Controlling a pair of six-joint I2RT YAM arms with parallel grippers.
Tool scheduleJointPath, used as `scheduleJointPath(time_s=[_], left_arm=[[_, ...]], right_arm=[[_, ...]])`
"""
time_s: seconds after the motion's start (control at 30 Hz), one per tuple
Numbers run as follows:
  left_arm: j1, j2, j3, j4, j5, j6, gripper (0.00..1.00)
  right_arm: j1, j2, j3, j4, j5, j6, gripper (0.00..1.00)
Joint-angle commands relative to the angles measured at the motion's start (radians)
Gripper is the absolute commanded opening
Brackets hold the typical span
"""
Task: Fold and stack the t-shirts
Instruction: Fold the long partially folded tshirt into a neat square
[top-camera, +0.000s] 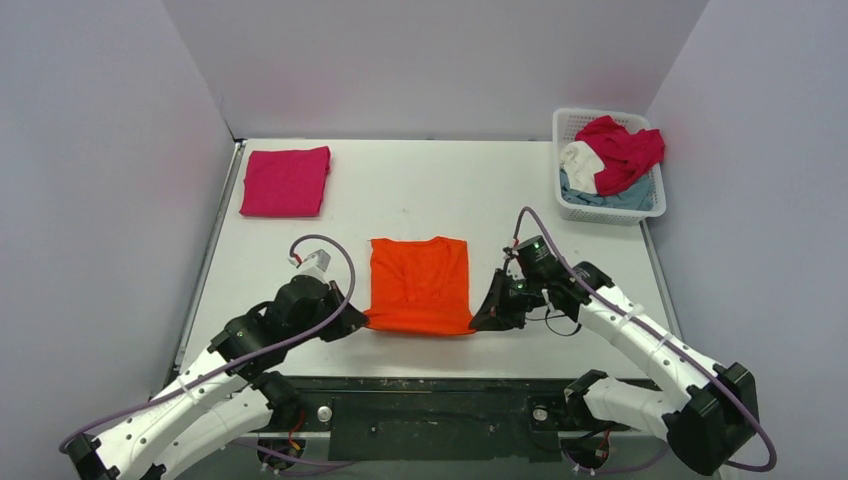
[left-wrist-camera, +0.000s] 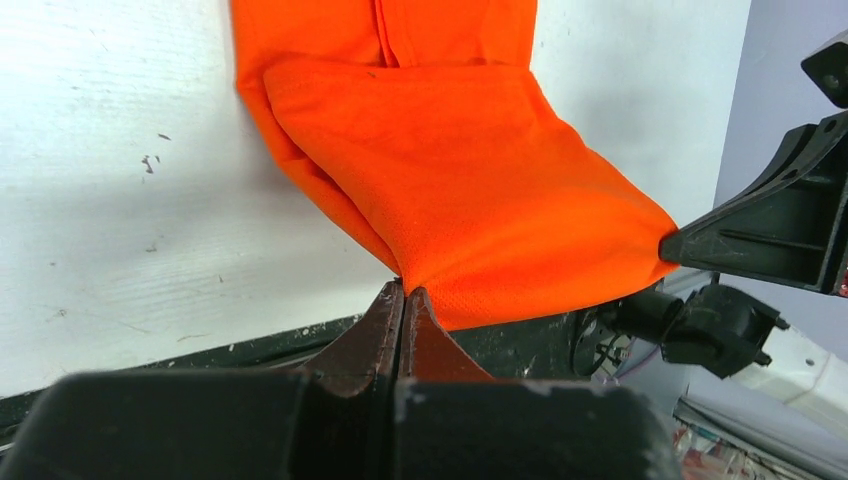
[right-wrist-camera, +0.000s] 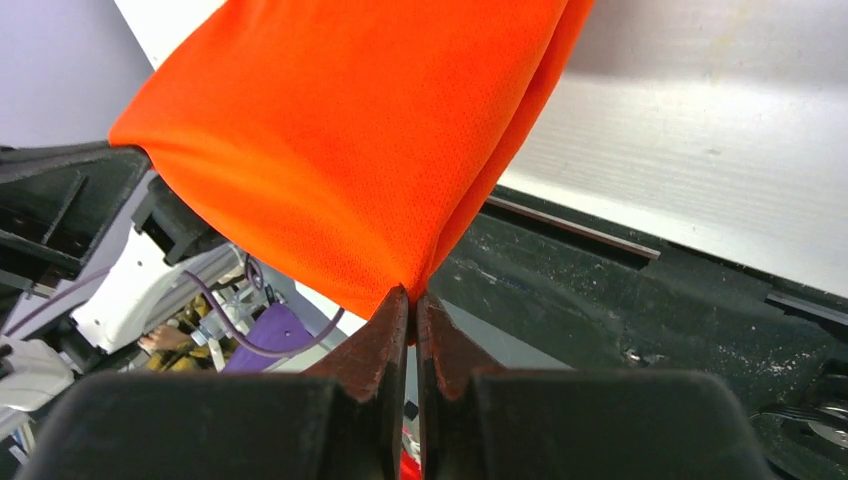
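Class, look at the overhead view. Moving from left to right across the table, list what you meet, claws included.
Folded magenta t-shirt → left claw → orange t-shirt → right claw → white basket.

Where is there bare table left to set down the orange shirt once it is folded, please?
Bare table runs across the far middle, between the folded magenta shirt and the white basket. The near edge is crowded: the left pincer and right pincer each pinch a near corner of the orange shirt there.
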Motion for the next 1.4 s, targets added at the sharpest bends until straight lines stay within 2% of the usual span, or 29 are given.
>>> scheduleJointPath(time_s=[0.0, 0.17, 0.3, 0.43, 0.7, 1.07, 1.37], left_arm=[[0.007, 0.003, 0.047, 0.052, -0.164, -0.025, 0.0], [0.036, 0.094, 0.066, 0.253, -0.181, -0.006, 0.0], [0.114, 0.199, 0.128, 0.271, -0.175, 0.031, 0.0], [0.211, 0.277, 0.141, 0.338, -0.103, 0.043, 0.0], [0.293, 0.389, 0.174, 0.412, -0.077, 0.088, 0.0], [0.364, 0.555, 0.224, 0.474, -0.038, 0.132, 0.0], [0.381, 0.708, 0.25, 0.533, -0.006, 0.144, 0.0]], right_arm=[[-0.078, 0.086, 0.12, -0.082, -0.018, -0.081, 0.0], [-0.132, 0.193, 0.258, -0.108, -0.01, -0.171, 0.0], [-0.162, 0.276, 0.35, -0.116, -0.02, -0.196, 0.0], [-0.179, 0.354, 0.407, -0.116, -0.042, -0.209, 0.0], [-0.212, 0.483, 0.522, -0.111, -0.035, -0.22, 0.0], [-0.263, 0.622, 0.564, -0.09, -0.03, -0.218, 0.0], [-0.281, 0.728, 0.595, -0.062, -0.02, -0.222, 0.0]])
